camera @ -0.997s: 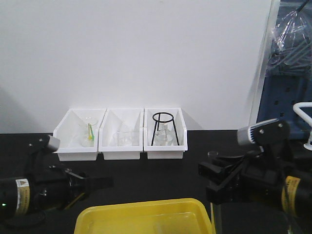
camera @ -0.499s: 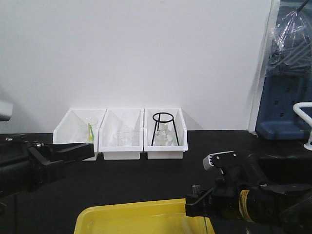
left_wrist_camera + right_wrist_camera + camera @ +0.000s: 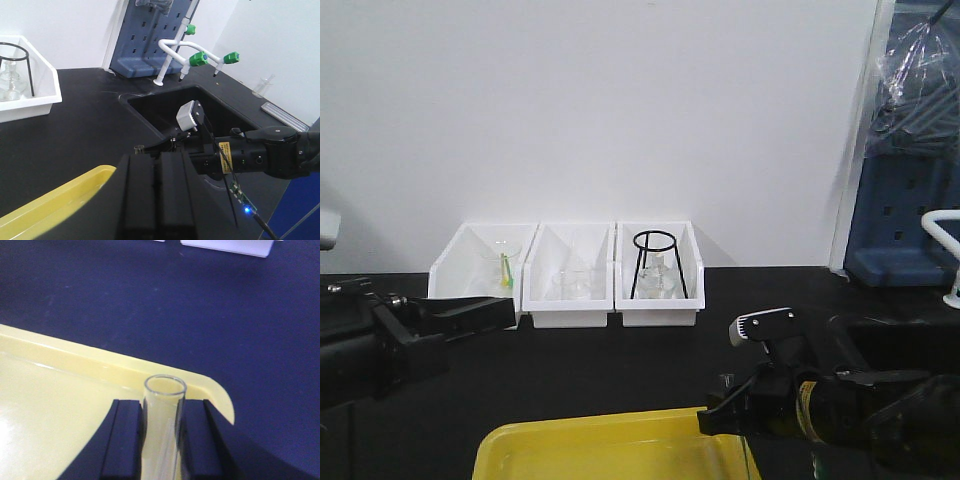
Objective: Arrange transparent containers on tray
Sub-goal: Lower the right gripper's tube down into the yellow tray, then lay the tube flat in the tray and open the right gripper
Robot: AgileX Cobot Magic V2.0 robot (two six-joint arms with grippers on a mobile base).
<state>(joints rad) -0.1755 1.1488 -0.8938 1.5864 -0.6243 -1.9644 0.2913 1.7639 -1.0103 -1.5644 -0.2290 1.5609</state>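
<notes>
no readable text; the yellow label [image 3: 226, 148] on the right arm [image 3: 280, 150] seems blurred.

counter [image 3: 620, 365] free beyond tray [image 3: 610, 424], white bins [image 3: 568, 303] behind

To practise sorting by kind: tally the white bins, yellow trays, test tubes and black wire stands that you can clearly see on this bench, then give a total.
White bins: 3
Yellow tray: 1
Test tube: 1
Black wire stand: 1
Total: 6
</notes>
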